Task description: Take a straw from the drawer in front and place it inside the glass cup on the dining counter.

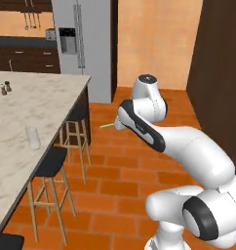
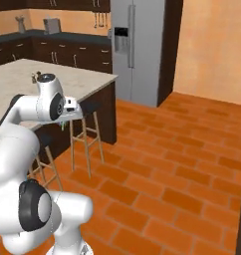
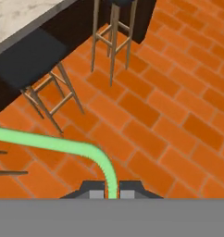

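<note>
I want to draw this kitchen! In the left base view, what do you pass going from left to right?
Glass cup on the dining counter → bar stool beside the counter → green straw sticking out from the jaws → the robot's white arm.

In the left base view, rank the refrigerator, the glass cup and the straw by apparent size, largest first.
1. refrigerator
2. glass cup
3. straw, a short green sliver poking out past the arm; the rest is hidden, so its true size is unsure.
</note>
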Controlling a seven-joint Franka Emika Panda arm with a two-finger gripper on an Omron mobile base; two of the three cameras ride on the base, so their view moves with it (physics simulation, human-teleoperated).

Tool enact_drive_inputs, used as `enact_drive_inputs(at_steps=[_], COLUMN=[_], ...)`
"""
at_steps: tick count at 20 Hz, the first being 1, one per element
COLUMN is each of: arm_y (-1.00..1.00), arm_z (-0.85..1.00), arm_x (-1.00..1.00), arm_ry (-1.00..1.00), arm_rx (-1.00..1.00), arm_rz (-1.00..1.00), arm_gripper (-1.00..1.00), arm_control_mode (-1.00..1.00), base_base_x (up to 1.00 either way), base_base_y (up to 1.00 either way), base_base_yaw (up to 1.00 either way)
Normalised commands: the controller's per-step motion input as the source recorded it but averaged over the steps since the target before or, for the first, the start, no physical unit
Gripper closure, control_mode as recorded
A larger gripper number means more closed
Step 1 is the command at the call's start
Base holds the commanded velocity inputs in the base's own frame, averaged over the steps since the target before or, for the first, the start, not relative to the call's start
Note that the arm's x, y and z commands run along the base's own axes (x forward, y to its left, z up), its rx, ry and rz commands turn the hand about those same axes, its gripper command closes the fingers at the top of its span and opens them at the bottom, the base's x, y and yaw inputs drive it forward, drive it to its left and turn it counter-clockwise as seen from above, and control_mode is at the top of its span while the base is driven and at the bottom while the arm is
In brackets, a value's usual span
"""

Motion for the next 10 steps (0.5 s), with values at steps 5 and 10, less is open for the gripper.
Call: enact_drive_inputs(at_steps=[5,10], arm_y=[0.00,0.00], arm_z=[0.00,0.00], arm_x=[0.00,0.00], arm_ry=[0.00,0.00], arm_rx=[0.00,0.00], arm_rz=[0.00,0.00], arm_gripper=[1.00,1.00], arm_control_mode=[1.00,1.00], base_base_x=[1.00,0.97], base_base_y=[-0.44,-0.40], base_base_yaw=[0.57,0.62])
